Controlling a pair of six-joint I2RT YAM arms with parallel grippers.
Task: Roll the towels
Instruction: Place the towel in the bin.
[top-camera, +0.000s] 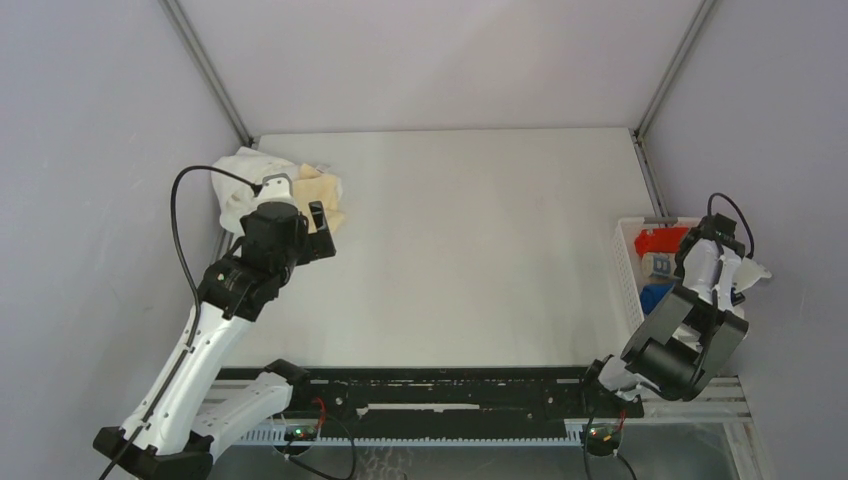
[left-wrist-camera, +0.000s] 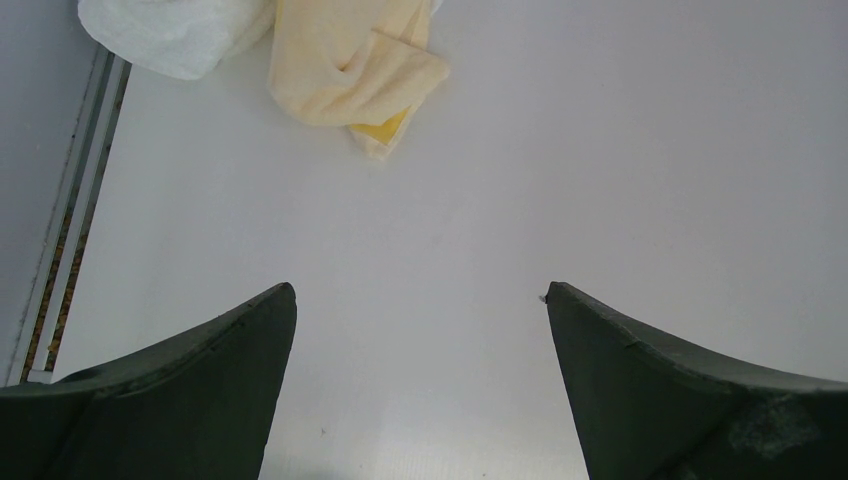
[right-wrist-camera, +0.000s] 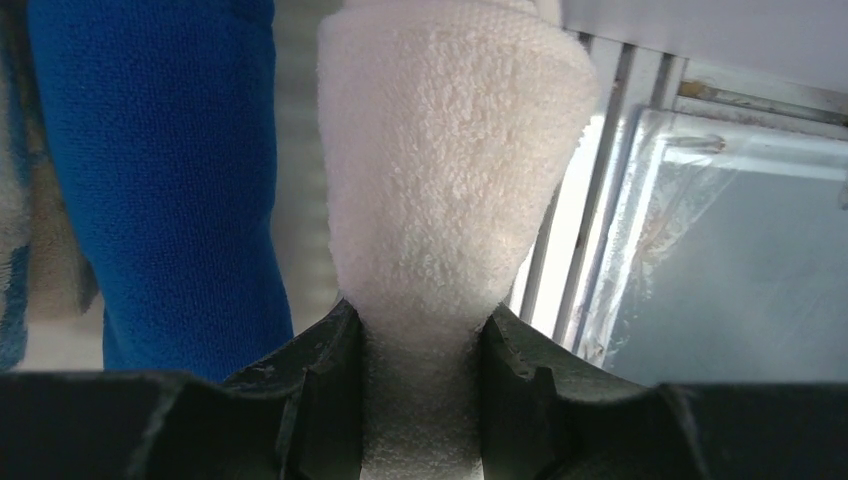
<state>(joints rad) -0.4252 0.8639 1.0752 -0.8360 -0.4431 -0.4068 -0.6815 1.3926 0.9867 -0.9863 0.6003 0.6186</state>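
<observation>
A white towel (top-camera: 240, 180) and a cream towel (top-camera: 325, 195) lie crumpled at the table's far left corner; both show in the left wrist view, the white towel (left-wrist-camera: 170, 30) beside the cream towel (left-wrist-camera: 350, 65). My left gripper (top-camera: 320, 232) is open and empty, just in front of the cream towel; it also shows in the left wrist view (left-wrist-camera: 420, 300). My right gripper (top-camera: 745, 272) is shut on a white towel (right-wrist-camera: 450, 170) over the basket (top-camera: 628, 262). A royal blue towel (right-wrist-camera: 170, 170) lies beside it. Red (top-camera: 660, 240), patterned (top-camera: 660, 265) and blue (top-camera: 655, 295) towels sit in the basket.
The white slatted basket stands at the table's right edge. Grey walls enclose the table on the left, right and back. A black rail (top-camera: 450, 390) runs along the near edge between the arm bases.
</observation>
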